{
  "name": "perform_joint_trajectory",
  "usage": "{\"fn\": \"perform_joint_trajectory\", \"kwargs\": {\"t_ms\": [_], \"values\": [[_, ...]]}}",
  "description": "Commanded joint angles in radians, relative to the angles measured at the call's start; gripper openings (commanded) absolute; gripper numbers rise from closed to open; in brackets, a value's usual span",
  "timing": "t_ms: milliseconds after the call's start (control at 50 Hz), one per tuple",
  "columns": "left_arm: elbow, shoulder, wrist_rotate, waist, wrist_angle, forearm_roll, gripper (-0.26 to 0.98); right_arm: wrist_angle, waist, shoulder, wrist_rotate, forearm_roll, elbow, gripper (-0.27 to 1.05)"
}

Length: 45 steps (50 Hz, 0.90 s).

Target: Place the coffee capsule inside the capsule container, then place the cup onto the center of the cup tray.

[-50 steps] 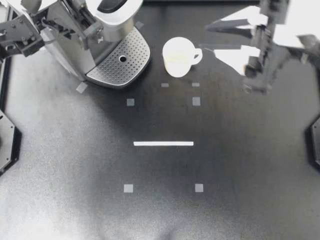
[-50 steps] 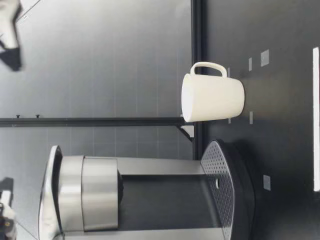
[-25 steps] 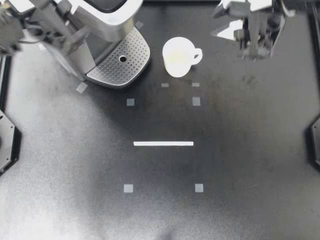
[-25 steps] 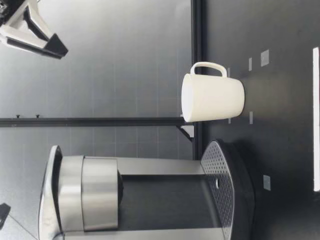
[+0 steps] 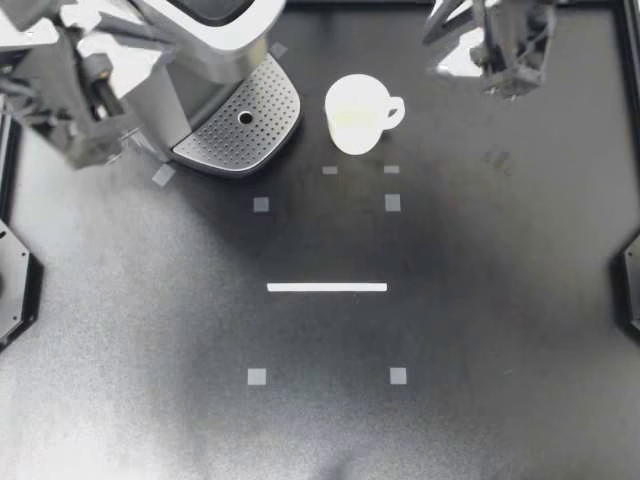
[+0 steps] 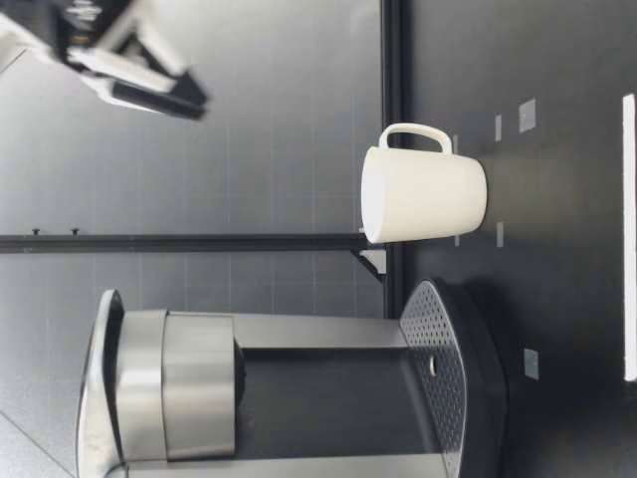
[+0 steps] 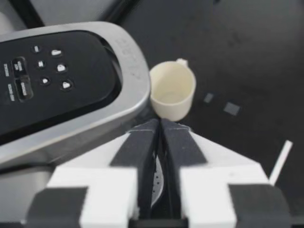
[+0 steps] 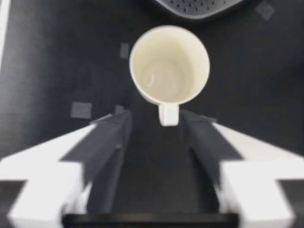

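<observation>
Standing upright on the tabletop [image 5: 330,420] just beside the cup tray [image 5: 240,120], the white cup [image 5: 358,113] seems light, rigid, smooth and breakable, best pinched at handle or rim by my right gripper [image 5: 505,75], whose fingers are spread, while my left gripper [image 5: 92,140] has its fingers pressed together, empty.

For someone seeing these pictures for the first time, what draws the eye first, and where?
A white ceramic cup stands upright on the dark table, beside the perforated cup tray of the silver coffee machine. My right gripper, open, hangs above the table, facing the cup's handle.
</observation>
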Motion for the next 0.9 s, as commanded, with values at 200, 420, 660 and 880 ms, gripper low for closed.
{"fn": "perform_joint_trajectory", "kwargs": {"t_ms": [200, 420, 660, 880], "values": [[0.011, -0.031, -0.005, 0.0, -0.02, 0.0, 0.16, -0.103, -0.008, 0.075, -0.015, 0.003, 0.029, 0.71], [0.017, -0.032, -0.003, 0.0, -0.02, 0.003, 0.16, -0.129, -0.008, 0.15, -0.015, 0.006, 0.028, 0.71], [0.035, -0.048, -0.006, 0.0, -0.026, 0.006, 0.16, -0.146, -0.008, 0.193, -0.015, 0.02, 0.028, 0.71], [0.052, -0.064, -0.008, -0.002, -0.072, 0.008, 0.16, -0.167, -0.006, 0.221, -0.017, 0.025, 0.028, 0.71]]}}
